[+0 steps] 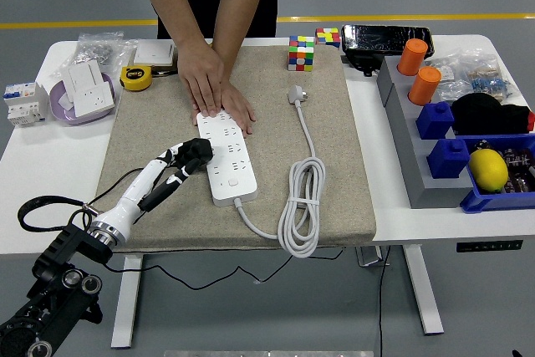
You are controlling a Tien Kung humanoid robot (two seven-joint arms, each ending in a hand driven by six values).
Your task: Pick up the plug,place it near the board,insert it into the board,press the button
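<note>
The left hand (177, 166) has its fingers closed round the black plug (196, 152), holding it at the left edge of the white power strip (226, 156) on the mat (326, 148). That plug looks small, rigid and light, with smooth plastic that could twist; best held by its body sides. A person's hands (216, 94) pin the strip's far end

Person (205, 6) cropped above the arms
</note>
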